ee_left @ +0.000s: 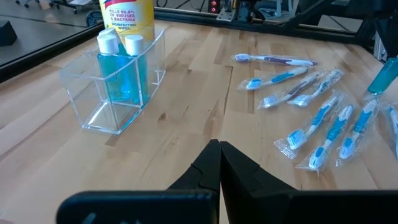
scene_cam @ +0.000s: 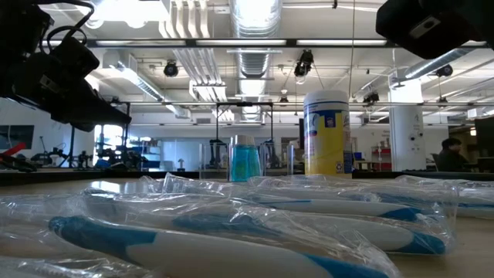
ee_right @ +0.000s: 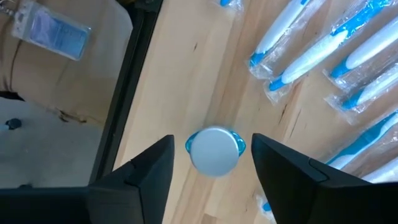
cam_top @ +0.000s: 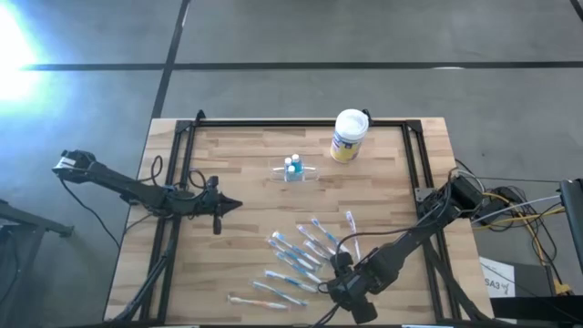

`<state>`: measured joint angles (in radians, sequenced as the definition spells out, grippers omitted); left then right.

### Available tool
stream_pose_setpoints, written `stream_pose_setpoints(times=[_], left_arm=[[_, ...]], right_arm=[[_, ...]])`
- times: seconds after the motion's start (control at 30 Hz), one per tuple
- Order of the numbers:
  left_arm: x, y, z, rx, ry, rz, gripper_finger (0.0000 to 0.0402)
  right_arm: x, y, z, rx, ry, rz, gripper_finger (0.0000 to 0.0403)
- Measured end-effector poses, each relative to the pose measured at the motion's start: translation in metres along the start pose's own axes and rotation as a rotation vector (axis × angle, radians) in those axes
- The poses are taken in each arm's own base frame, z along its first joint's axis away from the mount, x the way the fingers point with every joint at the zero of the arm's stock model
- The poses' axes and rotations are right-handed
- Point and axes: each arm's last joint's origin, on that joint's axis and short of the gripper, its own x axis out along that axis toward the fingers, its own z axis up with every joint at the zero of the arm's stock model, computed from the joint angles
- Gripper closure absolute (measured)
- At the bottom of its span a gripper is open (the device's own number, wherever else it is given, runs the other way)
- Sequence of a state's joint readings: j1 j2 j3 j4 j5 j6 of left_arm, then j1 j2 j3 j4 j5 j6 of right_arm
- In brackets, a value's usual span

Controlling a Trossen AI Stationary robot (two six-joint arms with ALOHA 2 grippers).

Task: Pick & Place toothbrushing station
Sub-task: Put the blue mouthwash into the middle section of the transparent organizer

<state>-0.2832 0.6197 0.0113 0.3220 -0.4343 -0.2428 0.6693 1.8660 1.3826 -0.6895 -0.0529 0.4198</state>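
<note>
The clear toothbrushing station [cam_top: 299,171] is seen standing upright toward the far middle of the table [cam_top: 246,246], three blue bottles [ee_left: 122,70] held inside it, with the white canister [cam_top: 348,135] just beside it on the far right. The right gripper [ee_right: 212,163] is lowered at the near edge of the table, next to the spread of wrapped toothbrushes [cam_top: 296,255], and its fingers are spread wide on either side of a small round white cap [ee_right: 214,151] edged in blue; no contact is visible yet. What sits beneath that cap cannot be made out from above, though a small bottle is likely. The left gripper [ee_left: 219,163] is held over the left half of the table, fingers pressed together, pointed toward the station and holding nothing. A fair risk is judged here: if the fingers close off-centre, the capped item could be tipped or squeezed sideways out of the grasp, since only its smooth round top is offered. The loose wrappers close by could also be snagged and dragged along.
</note>
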Motion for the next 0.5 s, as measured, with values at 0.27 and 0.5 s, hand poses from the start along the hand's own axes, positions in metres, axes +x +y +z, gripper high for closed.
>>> stream_pose_setpoints(times=[0.27, 0.5], left_arm=[[0.0, 0.0, -0.0001, 0.0, 0.001, 0.0, 0.0396], [0.0, 0.0, -0.0002, 0.001, 0.002, 0.001, 0.0396]], right_arm=[[0.0001, -0.0002, 0.0001, -0.001, -0.001, 0.0, 0.0275], [-0.0045, -0.0008, 0.0008, -0.051, -0.014, -0.006, 0.0317]])
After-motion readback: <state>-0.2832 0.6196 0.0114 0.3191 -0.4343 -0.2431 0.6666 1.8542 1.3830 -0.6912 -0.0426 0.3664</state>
